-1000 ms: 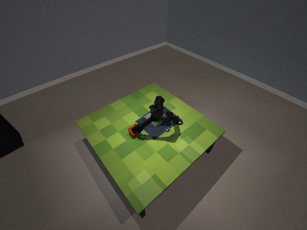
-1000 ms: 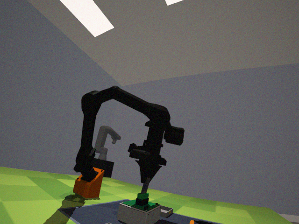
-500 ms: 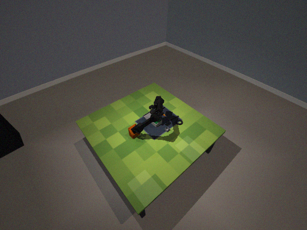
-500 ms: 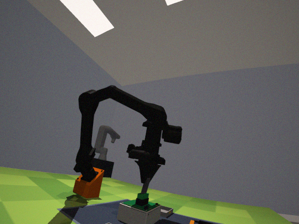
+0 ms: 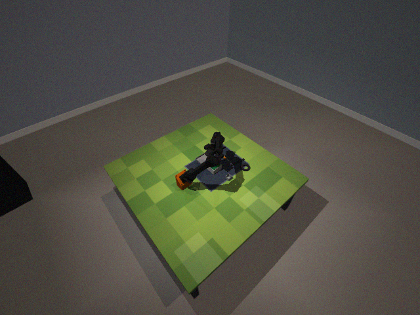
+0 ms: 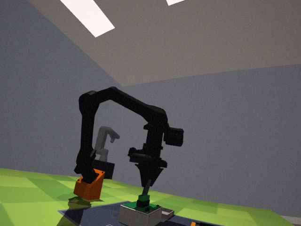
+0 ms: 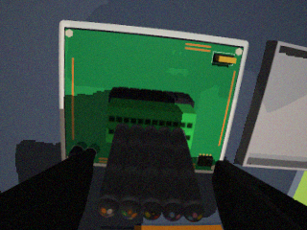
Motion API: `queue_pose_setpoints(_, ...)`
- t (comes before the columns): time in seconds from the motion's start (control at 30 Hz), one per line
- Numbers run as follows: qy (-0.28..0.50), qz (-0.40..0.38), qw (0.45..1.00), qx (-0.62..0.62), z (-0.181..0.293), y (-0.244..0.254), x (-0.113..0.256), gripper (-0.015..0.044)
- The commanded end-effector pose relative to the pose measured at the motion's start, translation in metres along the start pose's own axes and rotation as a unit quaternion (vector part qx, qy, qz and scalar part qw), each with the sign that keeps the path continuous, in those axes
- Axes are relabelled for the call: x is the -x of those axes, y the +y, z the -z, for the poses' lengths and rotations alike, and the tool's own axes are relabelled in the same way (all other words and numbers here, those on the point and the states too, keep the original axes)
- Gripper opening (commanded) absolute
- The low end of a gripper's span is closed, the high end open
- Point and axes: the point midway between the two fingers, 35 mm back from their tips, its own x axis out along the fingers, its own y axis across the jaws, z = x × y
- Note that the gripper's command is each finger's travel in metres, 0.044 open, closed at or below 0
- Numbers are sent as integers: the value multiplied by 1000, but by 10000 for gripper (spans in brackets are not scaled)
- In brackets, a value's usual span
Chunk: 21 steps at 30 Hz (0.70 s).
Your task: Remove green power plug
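Item one: a green plug (image 6: pixel 144 197) (image 7: pixel 190 120), seated upright in its black socket (image 6: pixel 142 203) (image 7: pixel 144 94) on the circuit board (image 5: pixel 214 167) (image 6: pixel 128 205) (image 7: pixel 134 57). We judge it light and rigid, smooth-sided, tight at the base; the pins and board could suffer under a hard wrench. Best hold: the two ends of the green body, low down, followed by gentle rocking rather than a straight lift.

Item two: a bundle of dark cables (image 6: pixel 146 189) (image 7: pixel 151 163), rising from the plug. Probably bendy, and a poor handle; we would keep the grip off it.

Item three: the hand (image 5: pixel 213 161) (image 6: pixel 146 186) (image 7: pixel 155 167), pointing down above the plug. Fingers partway apart, one on each side of the cables, clamped on nothing. Whether either brushes a cable, we cannot tell.

Item four: a grey tray (image 5: pixel 201 158) (image 6: pixel 167 213) (image 7: pixel 255 105), beside the board, awaiting the plug.
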Motion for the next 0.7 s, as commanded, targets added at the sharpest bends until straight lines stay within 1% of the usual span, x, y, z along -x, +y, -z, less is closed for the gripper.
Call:
queue_pose_setpoints(0.0, 0, -2, 1000, 2, 0, 1, -6, 249)
queue_pose_setpoints(0.27, 0, -2, 1000, 2, 0, 1, -14, 249)
queue_pose_setpoints(0.57, 0, -2, 1000, 2, 0, 1, -14, 13)
queue_pose_setpoints(0.6, 0, -2, 1000, 2, 0, 1, -14, 0)
queue_pose_setpoints(0.67, 0, -2, 1000, 2, 0, 1, -14, 0)
